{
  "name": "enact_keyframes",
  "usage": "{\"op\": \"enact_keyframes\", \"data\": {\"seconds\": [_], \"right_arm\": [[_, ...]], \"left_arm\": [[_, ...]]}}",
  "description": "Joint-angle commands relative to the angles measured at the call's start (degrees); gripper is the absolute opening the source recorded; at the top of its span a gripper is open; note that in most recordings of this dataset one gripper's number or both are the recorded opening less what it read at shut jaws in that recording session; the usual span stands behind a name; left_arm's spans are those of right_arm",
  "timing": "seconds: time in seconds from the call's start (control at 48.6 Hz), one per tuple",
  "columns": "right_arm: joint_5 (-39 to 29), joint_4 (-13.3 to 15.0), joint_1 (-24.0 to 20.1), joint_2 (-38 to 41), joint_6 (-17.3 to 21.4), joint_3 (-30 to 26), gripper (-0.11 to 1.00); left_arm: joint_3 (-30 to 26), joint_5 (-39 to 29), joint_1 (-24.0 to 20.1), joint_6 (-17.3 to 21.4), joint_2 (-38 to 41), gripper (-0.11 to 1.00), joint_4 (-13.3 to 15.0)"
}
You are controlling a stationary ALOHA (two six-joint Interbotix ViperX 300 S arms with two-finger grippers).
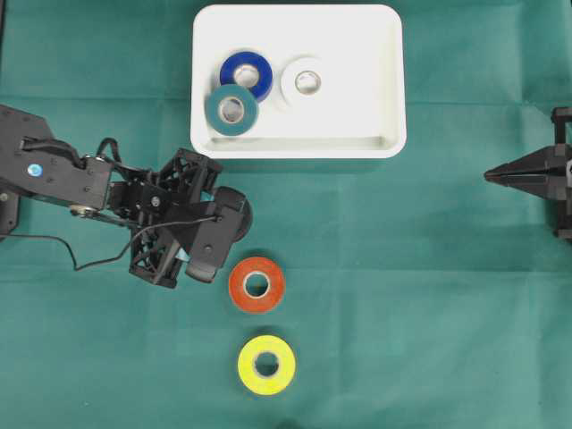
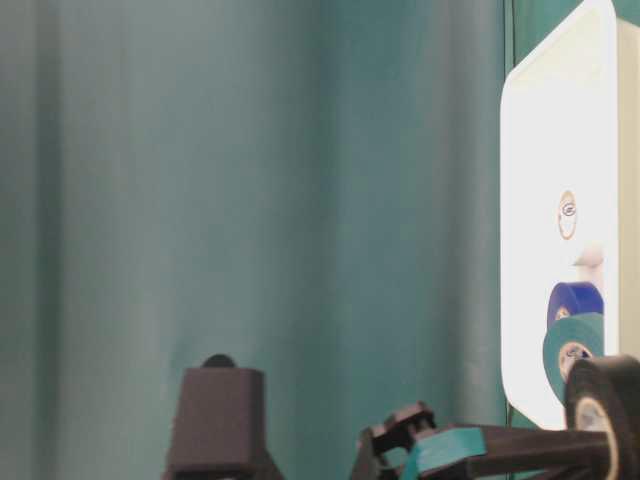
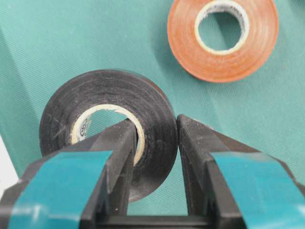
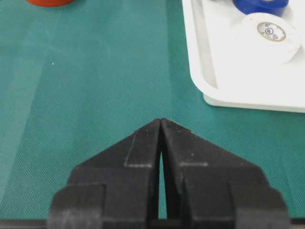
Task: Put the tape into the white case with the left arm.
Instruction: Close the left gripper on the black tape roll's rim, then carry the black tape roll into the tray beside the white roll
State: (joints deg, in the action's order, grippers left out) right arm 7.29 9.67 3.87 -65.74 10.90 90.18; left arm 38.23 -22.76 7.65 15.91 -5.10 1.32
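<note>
I had the left gripper (image 3: 155,138) clamped on the black tape roll (image 3: 107,124): in the left wrist view one finger sat inside the roll's core and the other pressed the outer wall, so the band of tape was pinched between them, the jaws narrow around it. In the overhead view the roll (image 1: 239,214) showed only as a dark edge at the tip of the left arm (image 1: 107,192), left of centre in the frame and just above the orange roll (image 1: 257,284); the yellow roll (image 1: 266,365) lay lower still. The black roll had cleared the green cloth (image 1: 429,295).

What mattered for the carry was direction. The white case (image 1: 299,143) sat at the top centre of the overhead frame, up and slightly right of the held roll, its near rim close to the gripper. Blue (image 1: 248,73), teal (image 1: 232,110) and white (image 1: 306,82) rolls already crowded the case's left half, so I judged the open right half the safer place to set it down.

The right gripper (image 4: 161,125) rested at the far right edge of the overhead view, its fingers pressed together on nothing, well apart from the case and the rolls. The left arm was plainly the nearer one.
</note>
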Motion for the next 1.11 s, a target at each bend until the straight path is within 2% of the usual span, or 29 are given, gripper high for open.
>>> {"op": "enact_keyframes", "data": {"seconds": [0.0, 0.267, 0.678, 0.884, 1.089], "right_arm": [[0.62, 0.09, 0.18, 0.35, 0.0, -0.62, -0.09], [0.62, 0.09, 0.18, 0.35, 0.0, -0.53, -0.09], [0.62, 0.09, 0.18, 0.35, 0.0, -0.62, -0.09], [0.62, 0.09, 0.18, 0.35, 0.0, -0.62, -0.09], [0.79, 0.09, 0.18, 0.35, 0.0, -0.53, -0.09]], "left_arm": [[-1.41, 0.18, 0.0, 0.09, -1.67, 0.24, -0.09], [-4.22, 0.18, -3.34, 1.05, 1.32, 0.24, -0.18], [-11.78, 0.18, -11.87, 11.16, 6.94, 0.24, -0.18], [-15.03, 0.53, -15.56, 13.71, 10.02, 0.24, -0.18], [-17.84, 0.97, -17.31, 15.47, 12.57, 0.24, -0.18]]}}
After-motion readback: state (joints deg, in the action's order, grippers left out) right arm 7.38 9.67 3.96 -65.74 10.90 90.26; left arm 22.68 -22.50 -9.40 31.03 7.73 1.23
